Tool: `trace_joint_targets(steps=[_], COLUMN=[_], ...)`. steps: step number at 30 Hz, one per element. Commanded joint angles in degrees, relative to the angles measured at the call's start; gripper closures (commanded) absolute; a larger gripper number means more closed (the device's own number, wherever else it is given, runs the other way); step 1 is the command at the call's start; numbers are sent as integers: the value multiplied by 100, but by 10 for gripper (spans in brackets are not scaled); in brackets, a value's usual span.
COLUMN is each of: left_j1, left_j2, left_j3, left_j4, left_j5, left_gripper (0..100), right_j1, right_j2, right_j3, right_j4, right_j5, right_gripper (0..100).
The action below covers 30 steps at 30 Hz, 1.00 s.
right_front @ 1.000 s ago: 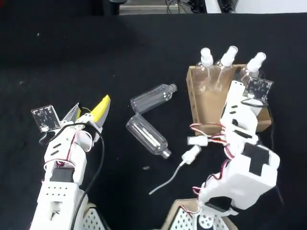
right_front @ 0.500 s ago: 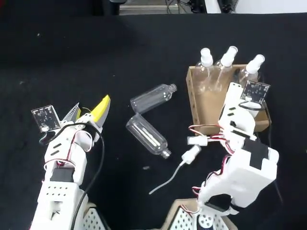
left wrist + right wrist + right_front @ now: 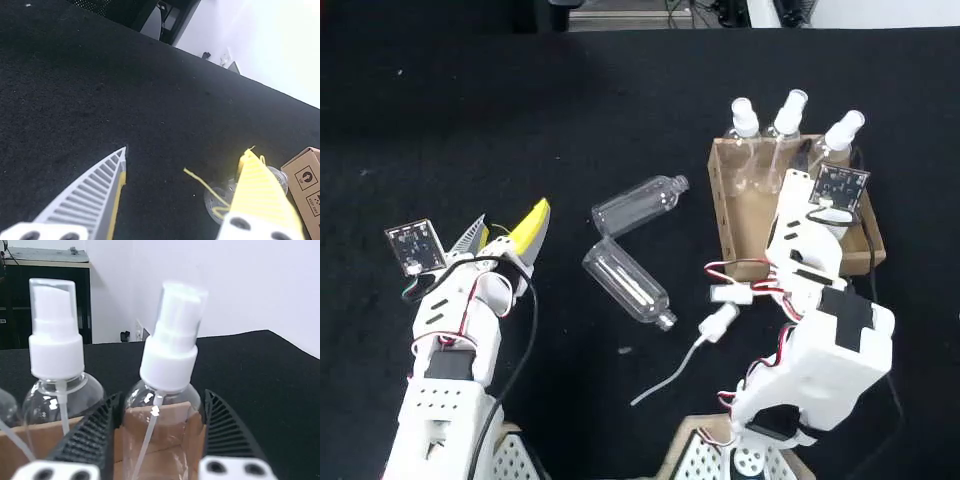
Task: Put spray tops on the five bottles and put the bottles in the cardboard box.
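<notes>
Three capped bottles lean on the far wall of the cardboard box [image 3: 724,205], their white spray tops [image 3: 744,115] rising above it. My right gripper [image 3: 809,158] is inside the box. Its black jaws are on both sides of the rightmost bottle [image 3: 162,440], beside a second capped bottle [image 3: 55,400]. Two clear uncapped bottles [image 3: 640,203] [image 3: 628,283] lie mid-table. Two loose spray tops [image 3: 732,294] [image 3: 718,322] lie near the box's front corner. My left gripper [image 3: 505,228] [image 3: 185,152] stands open at the left, with one bottle's base just beyond its yellow finger.
A dip tube [image 3: 665,385] trails from the nearer spray top toward the front edge. The box corner [image 3: 306,175] shows past the left gripper. Bare black cloth covers the far and left table.
The right arm has moved slightly left, and the three bottle tops have shifted slightly left. The left arm has stayed still.
</notes>
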Motion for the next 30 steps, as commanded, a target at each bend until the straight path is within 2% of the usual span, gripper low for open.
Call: trace_joint_targets(steps=[1, 18, 30], left_j1=[66, 66, 66], left_j2=[-44, -44, -44], left_j3=[13, 22, 22], left_j4=[-105, -105, -105], left_j5=[-35, -35, -35], left_gripper=[669, 669, 669], right_j1=[-53, 378, 334], right_j2=[-22, -66, -22], right_j3=[-22, -75, -31], right_j4=[-158, -185, -167], right_j5=[53, 53, 53], right_gripper=[849, 850, 849])
